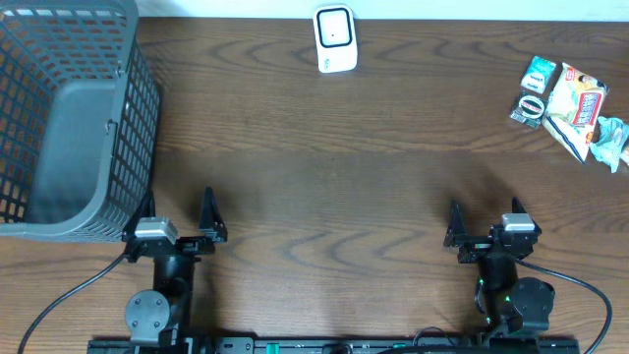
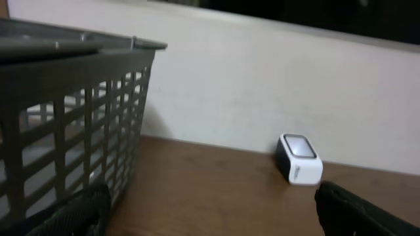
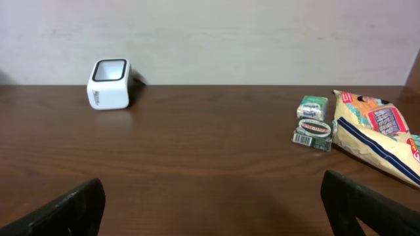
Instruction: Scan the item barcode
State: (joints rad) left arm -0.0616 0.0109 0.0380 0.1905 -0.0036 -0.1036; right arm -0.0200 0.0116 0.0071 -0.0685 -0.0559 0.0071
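A white barcode scanner (image 1: 334,39) with a dark window stands at the table's far edge, also seen in the left wrist view (image 2: 300,158) and the right wrist view (image 3: 110,84). The items lie in a cluster at the far right: a yellow snack bag (image 1: 575,106) (image 3: 374,134), a small green packet (image 1: 538,72) (image 3: 312,107) and a small black-and-white pack (image 1: 530,108) (image 3: 314,134). My left gripper (image 1: 178,205) (image 2: 213,216) stands open at the near left, nothing between its fingers. My right gripper (image 1: 485,211) (image 3: 213,210) is open at the near right, far from the items.
A grey mesh basket (image 1: 133,108) (image 2: 79,131) fills the far left, its near corner close to my left gripper's outer finger. A teal crumpled wrapper (image 1: 611,143) lies at the right edge beside the snack bag. A white wall runs behind the table.
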